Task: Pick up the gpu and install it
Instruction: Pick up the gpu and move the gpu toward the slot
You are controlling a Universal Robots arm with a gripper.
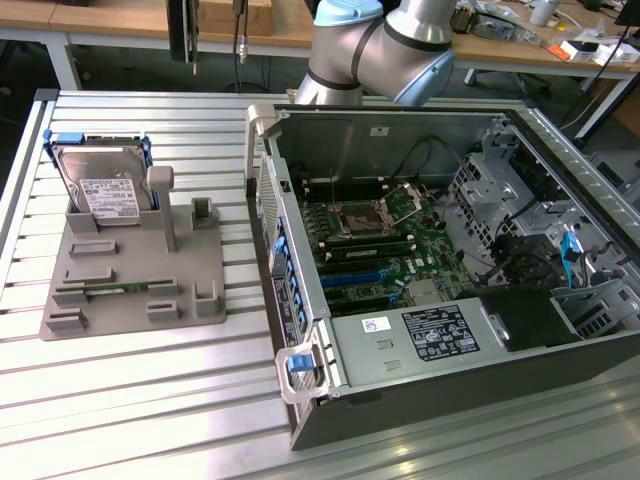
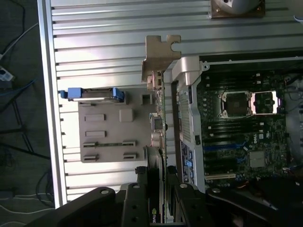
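Two dark fingers (image 2: 142, 201) of the end effector (image 2: 158, 177) are clenched on the gpu (image 2: 157, 118), one on each flat face. The card is seen edge-on and runs straight out from the grip, with its silver bracket (image 2: 161, 49) at the far end. It is held in the air. Looking down from the wrist, it lines up over the edge of the grey parts fixture (image 2: 106, 142), just beside the side wall of the open computer case (image 2: 189, 94).

Below lies the slatted metal worktop (image 1: 150, 400). The case stands on it at the exterior view's right, lid off. A power supply (image 1: 420, 335) with a white label sits at its near end, and the green motherboard (image 1: 400, 250) with its square processor socket (image 1: 375, 212) lies beyond. The fixture sits apart at the exterior view's left. A hard drive (image 1: 105, 190) with blue rails stands upright in its back slot, and a narrow green memory stick (image 1: 115, 290) stands on its long edge near the front.

Behind the case rises the arm (image 1: 380, 45), with its grey and pale blue joint. Farther back, wooden benches (image 1: 100, 15) carry cables and small clutter.
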